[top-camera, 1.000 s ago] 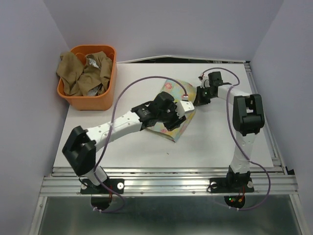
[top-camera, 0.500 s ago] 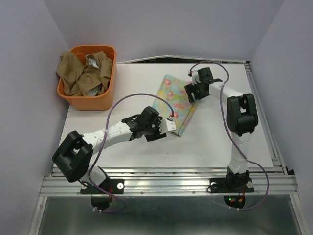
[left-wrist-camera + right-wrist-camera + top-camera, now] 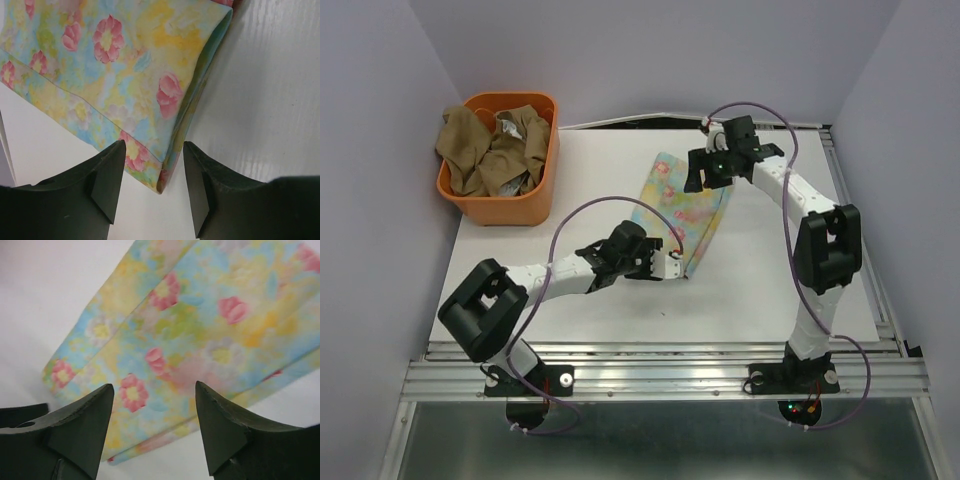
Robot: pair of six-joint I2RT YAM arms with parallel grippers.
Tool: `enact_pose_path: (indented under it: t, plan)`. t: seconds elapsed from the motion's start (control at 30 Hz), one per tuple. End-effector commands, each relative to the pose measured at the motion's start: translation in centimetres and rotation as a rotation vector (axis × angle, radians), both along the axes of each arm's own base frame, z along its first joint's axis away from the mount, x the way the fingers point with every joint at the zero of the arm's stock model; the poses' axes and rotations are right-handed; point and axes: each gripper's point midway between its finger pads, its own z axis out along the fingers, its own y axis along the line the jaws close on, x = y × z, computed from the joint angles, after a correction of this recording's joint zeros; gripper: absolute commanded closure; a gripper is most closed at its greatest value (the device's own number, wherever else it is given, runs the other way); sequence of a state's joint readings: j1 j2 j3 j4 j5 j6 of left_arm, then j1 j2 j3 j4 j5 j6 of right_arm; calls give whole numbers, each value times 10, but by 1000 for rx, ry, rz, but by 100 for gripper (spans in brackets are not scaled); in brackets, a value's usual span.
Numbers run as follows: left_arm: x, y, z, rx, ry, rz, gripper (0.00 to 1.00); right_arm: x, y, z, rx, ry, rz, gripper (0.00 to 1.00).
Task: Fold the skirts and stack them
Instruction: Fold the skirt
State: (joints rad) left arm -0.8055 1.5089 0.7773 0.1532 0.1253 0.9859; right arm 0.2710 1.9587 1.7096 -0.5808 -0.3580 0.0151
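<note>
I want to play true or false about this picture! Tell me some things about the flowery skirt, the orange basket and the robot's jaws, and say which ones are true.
1. The pastel floral cloth skirt lies folded on the white table. True.
2. The orange plastic basket is empty. False: crumpled tan-brown cloth fills it.
3. The left arm has its jaws clamped shut on the floral skirt. False: the jaws stand open at the skirt's near corner and are not closed on it.
4. The right arm has its jaws open over the far end of the floral skirt. True.
</note>
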Motion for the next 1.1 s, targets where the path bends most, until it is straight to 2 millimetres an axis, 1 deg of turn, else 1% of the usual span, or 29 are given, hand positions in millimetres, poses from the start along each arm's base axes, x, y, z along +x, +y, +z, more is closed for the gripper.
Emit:
enact_pose_path:
  t: [0.0,0.03,0.07,0.1,0.13,0.17,0.2,0.27,0.3,0.37,0.4,0.43,0.5,0.53,0.57,0.63,0.67,0.73,0.77,0.8,0.83,0.87,0.9,0.97,1.0,1.03,1.07]
  plan:
    - [0,-14,-2,22,-46,-122,40,-47,36,-35,185,286,66,30]
    - [-1,-15,-8,35,-36,-138,40,-52,38,-46,200,322,82,32]
    - [-3,-17,-12,42,-30,-159,41,-62,37,-60,200,367,83,32]
    - [-3,-17,-15,50,-24,-166,41,-64,37,-68,198,370,92,33]
    - [-4,-16,-23,67,-10,-172,41,-69,35,-78,189,387,91,34]
    - [-3,-15,-28,84,-6,-180,42,-79,35,-96,168,427,95,34]
    - [-3,-14,-32,103,2,-185,42,-81,31,-108,139,434,93,34]
    - [-4,-9,-49,157,24,-190,43,-88,23,-129,94,472,84,37]
    - [-4,-8,-53,179,25,-192,43,-94,19,-145,68,506,75,37]
    - [2,-5,-64,220,25,-177,44,-100,10,-164,17,536,64,38]
    - [8,-7,-63,219,9,-167,45,-102,7,-170,-1,540,67,39]
    - [9,-5,-71,236,16,-163,46,-102,3,-174,-24,541,55,39]
    - [11,-6,-75,248,13,-172,50,-103,0,-181,-45,549,49,41]
    - [11,-8,-76,255,13,-186,53,-104,-3,-184,-60,555,43,41]
    - [10,-9,-77,256,18,-195,63,-104,-4,-186,-68,554,44,41]
    - [7,-9,-77,270,41,-213,74,-103,-4,-187,-74,561,48,42]
    - [5,-11,-75,269,49,-225,86,-103,-5,-187,-78,558,47,42]
    - [2,-9,-70,277,76,-231,92,-101,-4,-185,-76,551,54,42]
    - [-5,-7,-64,286,109,-237,99,-99,-4,-181,-73,539,59,43]
    - [-10,-4,-64,293,130,-236,100,-98,-3,-179,-69,532,60,43]
    - [-11,-7,-51,277,127,-240,100,-97,0,-175,-54,529,66,43]
    - [-19,-8,-48,269,154,-240,100,-96,1,-168,-45,516,69,43]
    - [-28,-5,-44,288,195,-243,100,-95,3,-164,-36,507,77,44]
    - [-43,-6,-37,284,253,-254,100,-99,6,-155,-14,509,95,44]
    - [-59,-2,-38,301,320,-245,100,-99,11,-142,-2,491,111,43]
    - [-65,-5,-34,294,343,-242,100,-99,13,-134,12,482,117,41]
    - [-78,-3,-34,304,387,-247,100,-90,16,-113,26,425,121,41]
